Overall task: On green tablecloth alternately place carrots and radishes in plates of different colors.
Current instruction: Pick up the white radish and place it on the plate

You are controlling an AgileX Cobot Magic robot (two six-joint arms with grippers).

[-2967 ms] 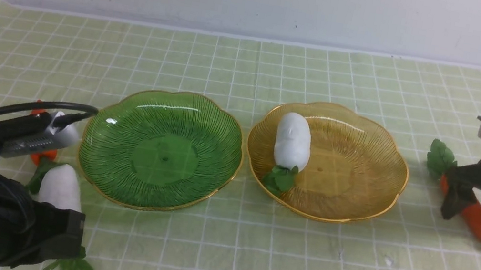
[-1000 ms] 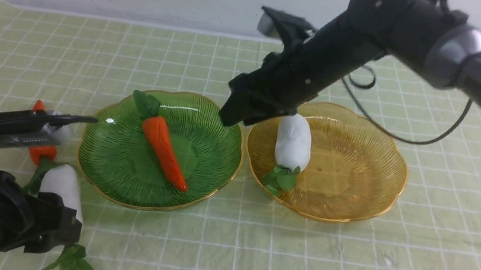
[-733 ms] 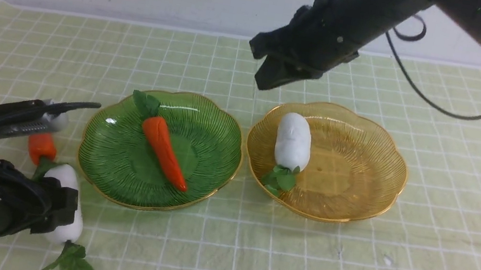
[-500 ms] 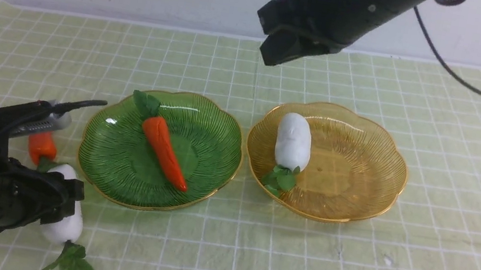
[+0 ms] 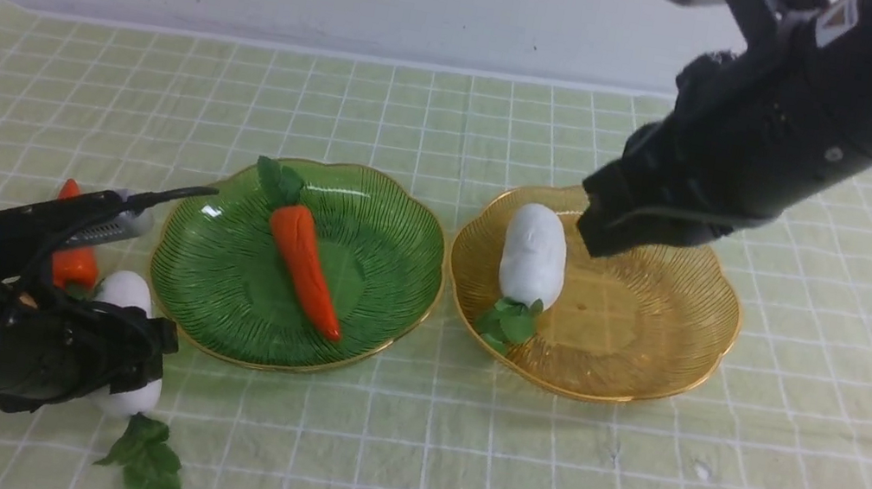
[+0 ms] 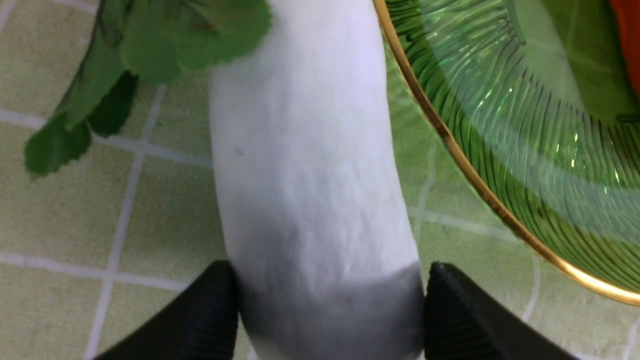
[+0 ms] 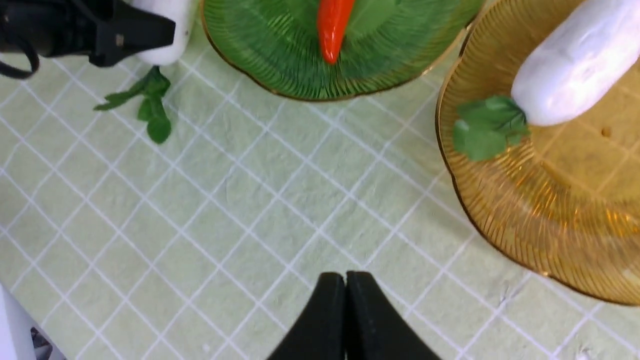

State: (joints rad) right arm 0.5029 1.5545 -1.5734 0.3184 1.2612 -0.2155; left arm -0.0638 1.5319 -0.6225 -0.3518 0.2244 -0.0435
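On the green tablecloth (image 5: 452, 474), the long carrot (image 5: 305, 272) lies in the green plate (image 5: 392, 246). One radish (image 5: 532, 255) lies in the amber plate (image 5: 650, 331). A second radish (image 5: 127, 292) rests on the cloth left of the green plate, with a short carrot (image 5: 72, 266) behind it. My left gripper (image 5: 135, 367) is open and low. In the left wrist view its fingers (image 6: 215, 310) stand against both flanks of that radish (image 6: 310, 175). My right gripper (image 5: 603, 236) hangs shut and empty over the amber plate; the right wrist view shows it (image 7: 345, 280) shut.
The loose radish's leaf tuft (image 5: 143, 461) spreads on the cloth near the front edge. The green plate's gold rim (image 6: 450, 150) runs close beside my left gripper's fingers. A white wall stands behind the cloth's far edge.
The long carrot went from the cloth at right into the green plate. My right gripper let go, shut, rose and swung right over the amber plate. My left gripper sank around the radish, nudging the green plate.
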